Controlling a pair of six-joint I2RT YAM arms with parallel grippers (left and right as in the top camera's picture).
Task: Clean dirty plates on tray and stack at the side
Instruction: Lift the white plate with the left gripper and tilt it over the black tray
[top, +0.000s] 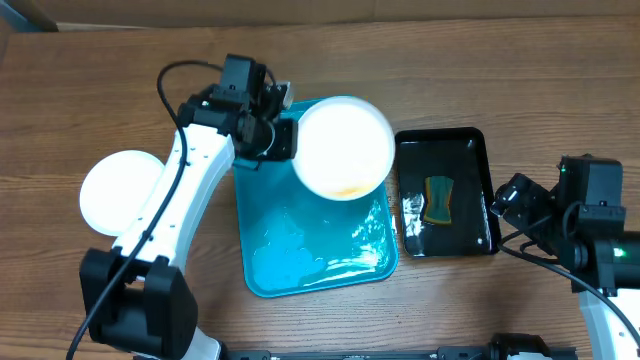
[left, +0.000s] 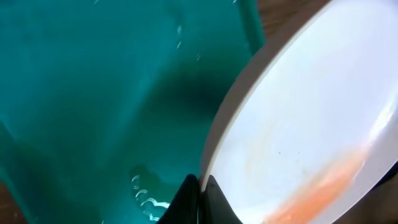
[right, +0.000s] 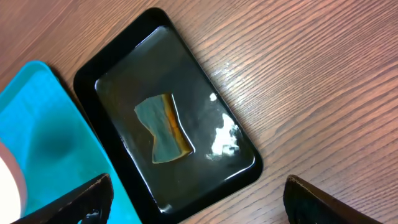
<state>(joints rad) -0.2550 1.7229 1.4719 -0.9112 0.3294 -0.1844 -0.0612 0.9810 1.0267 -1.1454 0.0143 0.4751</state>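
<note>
Left gripper: I have it pinching a smeared plate by its rim, over tray far end.
Right gripper: wide apart, empty, table right edge.

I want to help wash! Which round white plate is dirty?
The white plate held over the turquoise plastic tray: orange smear. The other plate, on the table, looks clean.

Brown wood-grain desk fills the overhead view edge to edge, its grain running left to right. Along the top edge there's a paler tan strip, and in the top-left corner a dark patch, with too little showing to identify. The light is even and soft. From the right wrist, the grain looks fine and close, running on a slant.
</note>
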